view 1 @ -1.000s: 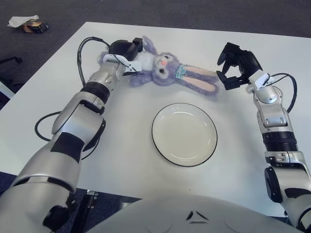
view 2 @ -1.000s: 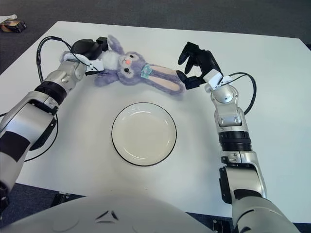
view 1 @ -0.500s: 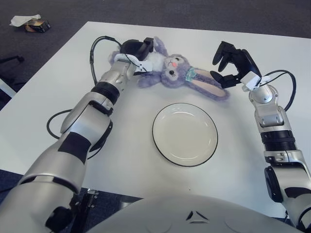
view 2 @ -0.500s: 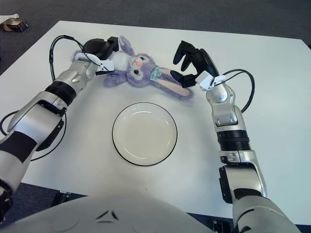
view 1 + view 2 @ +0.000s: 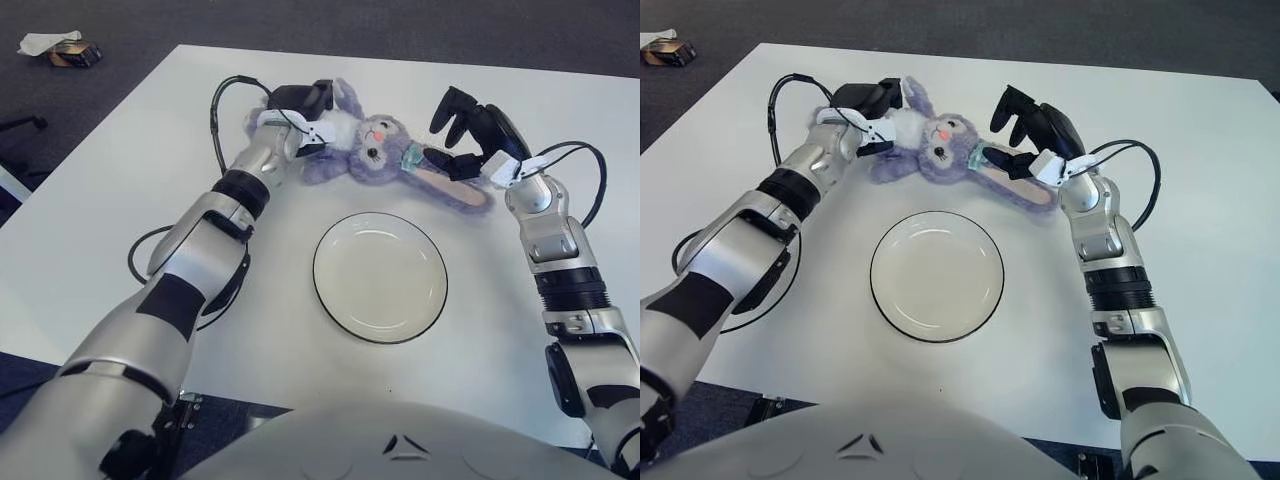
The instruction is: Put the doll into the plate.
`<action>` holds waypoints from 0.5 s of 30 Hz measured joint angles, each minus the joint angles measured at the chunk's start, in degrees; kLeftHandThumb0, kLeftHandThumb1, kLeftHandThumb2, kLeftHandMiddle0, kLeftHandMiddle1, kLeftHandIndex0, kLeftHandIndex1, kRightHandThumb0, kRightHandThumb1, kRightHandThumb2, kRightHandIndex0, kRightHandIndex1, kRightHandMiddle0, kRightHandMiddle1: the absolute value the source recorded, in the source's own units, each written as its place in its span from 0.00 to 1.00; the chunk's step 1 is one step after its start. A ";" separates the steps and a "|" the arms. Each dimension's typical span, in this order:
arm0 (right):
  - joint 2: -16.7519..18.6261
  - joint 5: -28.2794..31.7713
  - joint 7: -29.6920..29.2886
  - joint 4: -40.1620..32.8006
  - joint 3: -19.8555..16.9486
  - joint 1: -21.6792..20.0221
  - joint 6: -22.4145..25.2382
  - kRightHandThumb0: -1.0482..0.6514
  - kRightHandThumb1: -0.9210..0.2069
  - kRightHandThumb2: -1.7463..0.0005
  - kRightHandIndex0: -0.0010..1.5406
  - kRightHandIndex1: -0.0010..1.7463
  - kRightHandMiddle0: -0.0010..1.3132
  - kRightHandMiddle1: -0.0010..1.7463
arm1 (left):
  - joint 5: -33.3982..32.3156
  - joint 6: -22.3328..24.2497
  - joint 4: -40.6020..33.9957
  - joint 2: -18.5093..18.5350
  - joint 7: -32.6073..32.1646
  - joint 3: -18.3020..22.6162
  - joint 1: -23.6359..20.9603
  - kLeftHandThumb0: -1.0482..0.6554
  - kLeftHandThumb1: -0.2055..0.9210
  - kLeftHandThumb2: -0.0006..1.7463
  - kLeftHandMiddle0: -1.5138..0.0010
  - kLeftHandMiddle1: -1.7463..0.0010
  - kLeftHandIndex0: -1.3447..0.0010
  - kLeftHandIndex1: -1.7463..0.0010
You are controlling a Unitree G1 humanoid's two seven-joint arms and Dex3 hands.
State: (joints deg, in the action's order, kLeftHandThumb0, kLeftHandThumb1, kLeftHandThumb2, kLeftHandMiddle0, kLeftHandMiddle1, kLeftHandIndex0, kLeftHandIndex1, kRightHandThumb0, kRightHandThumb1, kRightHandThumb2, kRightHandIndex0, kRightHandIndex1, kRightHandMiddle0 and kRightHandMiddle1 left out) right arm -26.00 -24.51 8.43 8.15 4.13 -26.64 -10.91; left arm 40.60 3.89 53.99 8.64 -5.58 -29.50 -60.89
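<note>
Plush purple rabbit doll (image 5: 370, 155) lies on the white table (image 5: 150, 140), just beyond the round white black-rimmed plate (image 5: 380, 277), not yet in it. Left hand (image 5: 300, 105) grips its body end; right hand (image 5: 470, 135) curls over the long pink-lined ears, fingers spread, contact unclear. Grasping looks to be the step; next comes a joint lift and a carry toward the robot, onto the plate. Black cables (image 5: 215, 110) trail nearby; nothing blocks the path.
</note>
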 measured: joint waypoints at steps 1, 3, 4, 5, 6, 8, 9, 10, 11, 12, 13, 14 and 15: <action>-0.08 -0.62 -0.02 0.00 0.17 -0.02 0.06 0.37 0.03 0.70 0.12 0.82 0.09 0.94 | -0.01 0.53 -0.57 -0.25 0.29 0.04 0.06 0.62 0.09 1.00 0.38 0.07 0.46 0.00; -0.39 -2.18 -0.23 0.00 0.72 -0.12 0.07 0.28 0.02 0.71 0.11 0.80 0.05 0.88 | -0.34 1.95 -1.74 -1.03 1.00 0.29 0.26 0.62 0.09 1.00 0.38 0.07 0.47 0.00; -0.56 -2.89 -0.38 0.01 1.02 -0.16 0.06 0.24 0.01 0.73 0.10 0.78 0.03 0.83 | -0.59 2.61 -2.18 -1.40 1.23 0.48 0.37 0.62 0.10 0.99 0.38 0.07 0.47 0.00; -0.69 -3.54 -0.50 0.01 1.24 -0.22 0.06 0.22 0.01 0.74 0.09 0.76 0.02 0.79 | -0.96 3.13 -2.49 -1.72 1.38 0.71 0.45 0.62 0.11 0.99 0.38 0.07 0.48 0.00; -0.88 -4.05 -0.55 0.02 1.49 -0.29 0.06 0.21 0.01 0.74 0.09 0.75 0.02 0.76 | -1.29 3.73 -2.73 -2.09 1.54 1.02 0.52 0.62 0.11 0.99 0.39 0.06 0.48 0.00; -1.41 -4.94 -0.54 0.14 2.11 -0.55 0.11 0.17 0.00 0.75 0.07 0.71 0.01 0.68 | -1.94 4.69 -2.93 -2.89 1.56 1.54 0.56 0.62 0.13 0.98 0.40 0.05 0.49 0.00; -1.66 -5.53 -0.52 0.28 2.35 -0.72 0.15 0.17 0.00 0.76 0.07 0.71 0.01 0.67 | -2.09 5.09 -2.97 -3.30 1.56 1.75 0.55 0.62 0.13 0.98 0.40 0.05 0.50 0.00; -1.89 -5.90 -0.50 0.49 2.56 -0.95 0.29 0.15 0.00 0.77 0.06 0.69 0.00 0.64 | -2.17 5.40 -3.01 -3.71 1.55 1.95 0.56 0.62 0.13 0.98 0.40 0.05 0.50 0.00; -2.05 -6.19 -0.45 0.67 2.69 -1.18 0.53 0.14 0.00 0.78 0.04 0.67 0.00 0.61 | -2.20 5.64 -3.05 -4.01 1.55 2.06 0.55 0.62 0.14 0.98 0.40 0.05 0.50 0.00; -2.23 -6.52 -0.31 0.81 2.83 -1.42 0.88 0.13 0.00 0.78 0.04 0.66 0.00 0.59 | -2.24 5.97 -3.18 -4.32 1.54 2.11 0.56 0.62 0.14 0.98 0.40 0.05 0.50 0.00; -2.40 -6.75 -0.11 0.93 2.98 -1.62 1.25 0.13 0.00 0.79 0.03 0.66 0.00 0.58 | -2.26 6.31 -3.34 -4.58 1.54 2.16 0.56 0.62 0.14 0.97 0.40 0.05 0.51 0.00; -2.62 -7.02 0.13 1.04 3.16 -1.81 1.67 0.12 0.00 0.79 0.03 0.64 0.00 0.57 | -2.29 6.62 -3.54 -4.86 1.54 2.20 0.56 0.62 0.14 0.97 0.40 0.05 0.51 0.00; -2.77 -7.38 0.36 1.09 3.34 -1.94 2.12 0.11 0.00 0.80 0.02 0.63 0.00 0.55 | -2.29 6.98 -3.77 -5.10 1.54 2.21 0.58 0.62 0.14 0.97 0.40 0.05 0.51 0.00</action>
State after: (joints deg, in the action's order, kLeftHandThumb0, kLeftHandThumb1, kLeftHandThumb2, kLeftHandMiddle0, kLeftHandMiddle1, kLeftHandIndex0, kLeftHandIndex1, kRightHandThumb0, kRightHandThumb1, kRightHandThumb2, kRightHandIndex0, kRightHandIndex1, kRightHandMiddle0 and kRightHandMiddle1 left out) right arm -28.78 -31.89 8.79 9.24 7.46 -28.58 -8.79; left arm 38.31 10.87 50.23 3.54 -4.03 -27.29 -60.31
